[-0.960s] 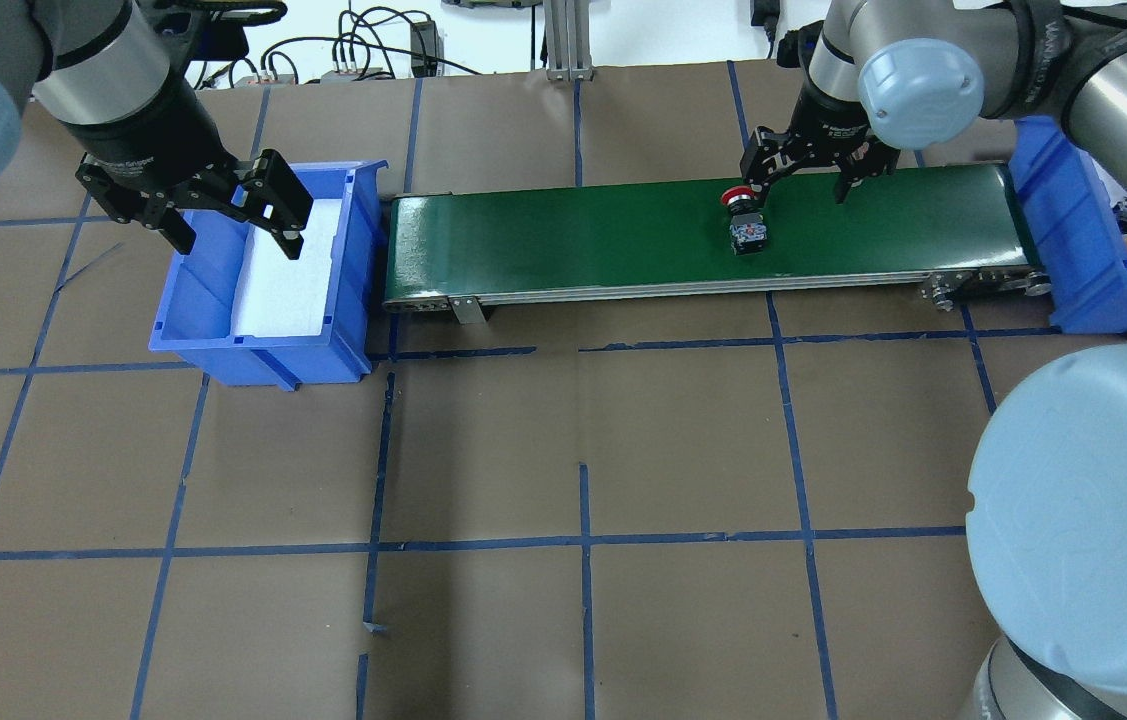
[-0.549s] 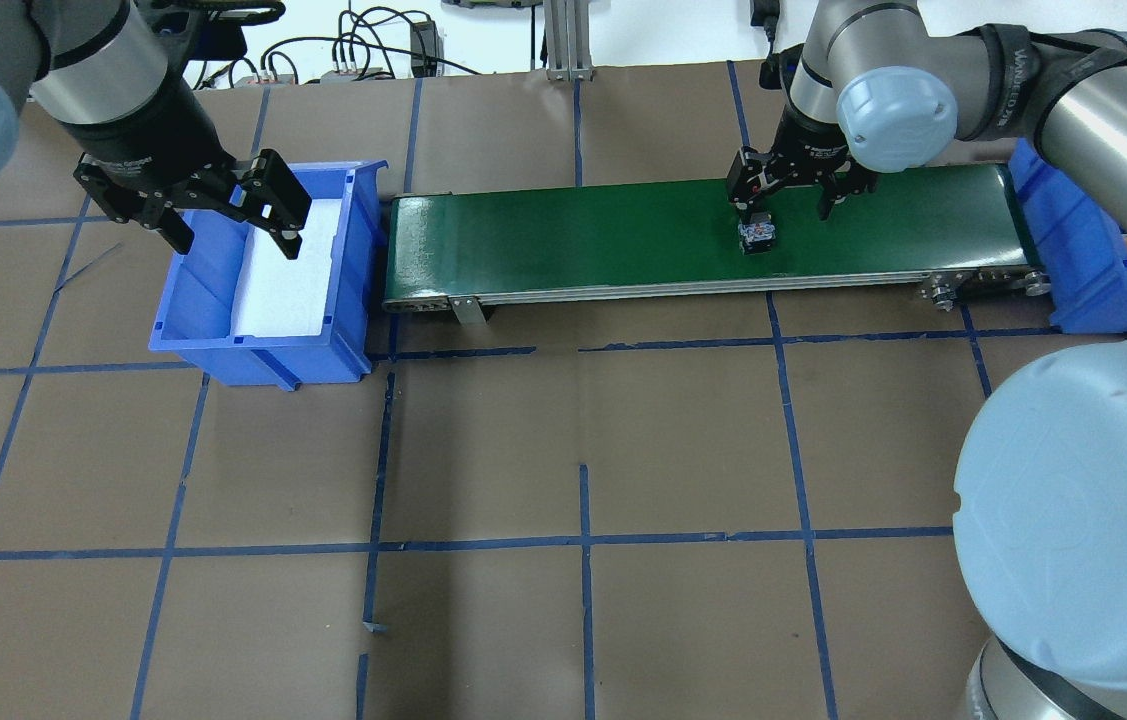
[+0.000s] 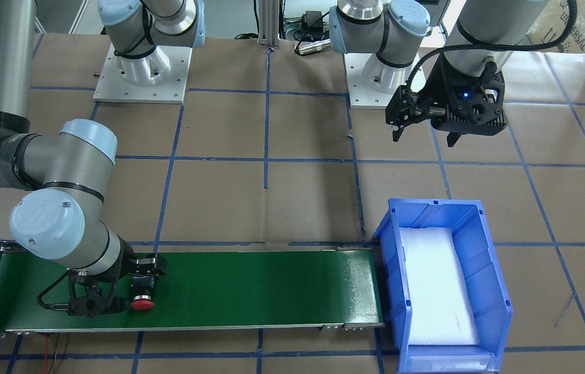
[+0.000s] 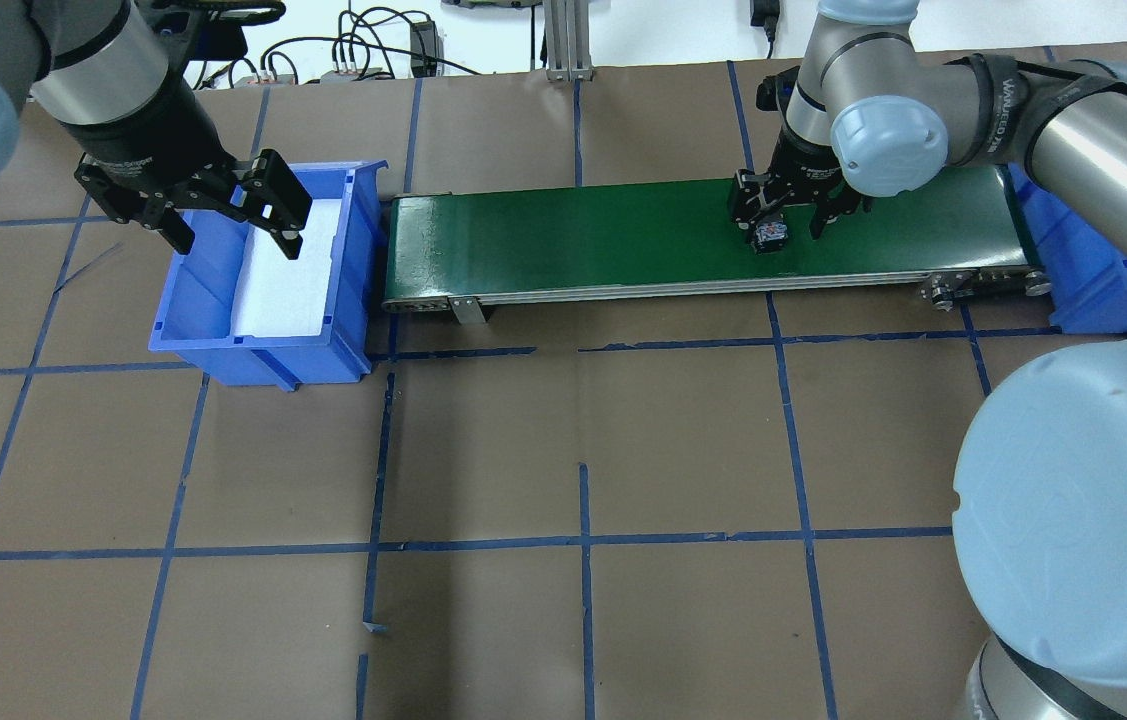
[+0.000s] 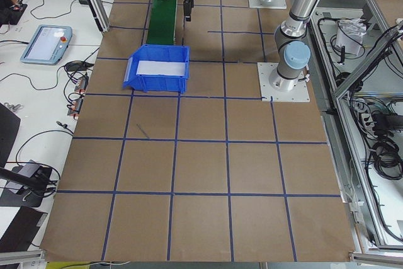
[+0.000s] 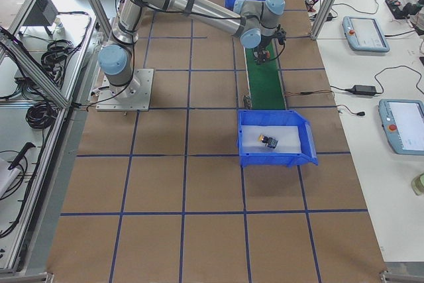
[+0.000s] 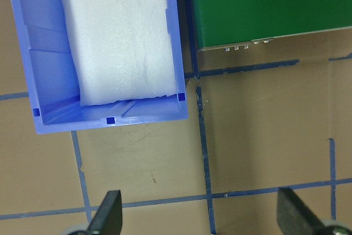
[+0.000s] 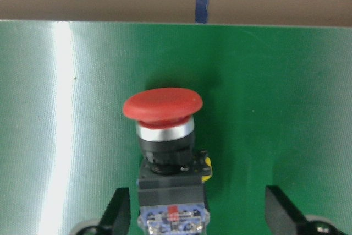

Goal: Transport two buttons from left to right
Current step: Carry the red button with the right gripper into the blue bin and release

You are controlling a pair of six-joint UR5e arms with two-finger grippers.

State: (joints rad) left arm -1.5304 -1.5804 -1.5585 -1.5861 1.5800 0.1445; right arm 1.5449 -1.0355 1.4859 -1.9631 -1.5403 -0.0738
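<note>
The red button (image 8: 163, 106) lies on its side on the green conveyor belt (image 4: 573, 230), red cap pointing to the belt's far edge; it also shows in the front-facing view (image 3: 142, 303). My right gripper (image 4: 778, 222) is open and low over the belt, one finger on each side of the button's block, neither touching it. The yellow button (image 6: 269, 142) lies in the right blue bin (image 6: 301, 144). My left gripper (image 4: 238, 235) is open and empty above the left blue bin (image 4: 193, 300).
The left bin holds only a white foam pad (image 7: 118, 31). The right bin stands at the belt's right end, mostly hidden behind my right arm in the overhead view. Brown paper with blue tape lines covers the table (image 4: 573, 450).
My right gripper has come down and toward the belt's near edge, from behind the red button to astride it. The button has drifted slightly right. The left arm has not moved.
</note>
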